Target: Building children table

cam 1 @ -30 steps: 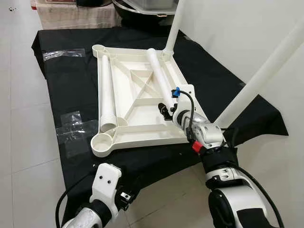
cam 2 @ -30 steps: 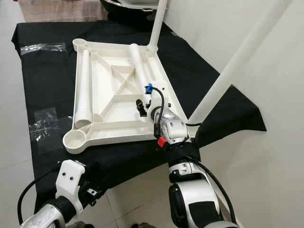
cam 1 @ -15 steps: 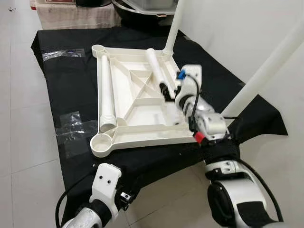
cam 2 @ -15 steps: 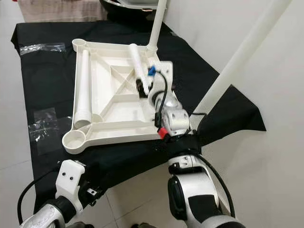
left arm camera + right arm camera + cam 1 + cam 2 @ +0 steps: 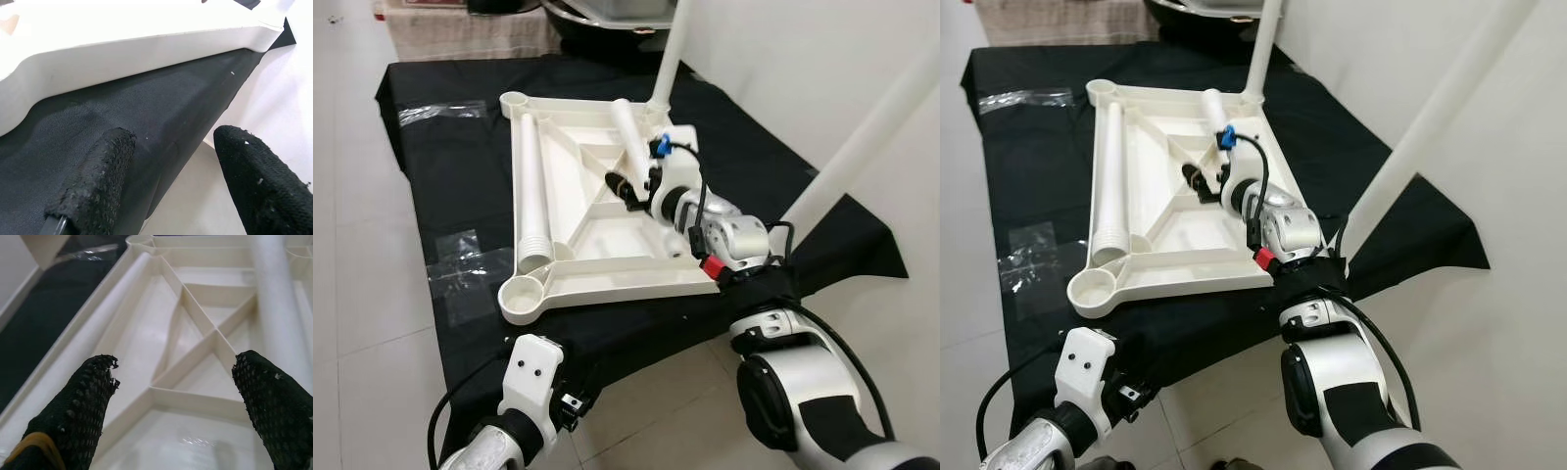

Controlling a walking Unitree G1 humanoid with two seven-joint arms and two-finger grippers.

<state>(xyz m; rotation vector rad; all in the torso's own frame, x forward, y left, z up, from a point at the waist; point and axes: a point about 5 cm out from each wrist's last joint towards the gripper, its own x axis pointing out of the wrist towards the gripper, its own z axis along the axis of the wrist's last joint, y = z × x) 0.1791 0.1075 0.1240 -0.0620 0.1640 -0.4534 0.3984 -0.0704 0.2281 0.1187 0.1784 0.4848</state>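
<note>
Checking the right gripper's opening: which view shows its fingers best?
The right wrist view: both fingers spread wide over the tabletop's ribs. The eye views show the right gripper small, fingers hard to separate.

White tabletop [image 5: 607, 269] upside down on black cloth, two loose legs [image 5: 532, 191] lying inside

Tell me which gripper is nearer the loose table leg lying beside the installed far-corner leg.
Right. The right gripper hovers open beside that leg over the tabletop; the left gripper stays at the cloth's near edge.
</note>
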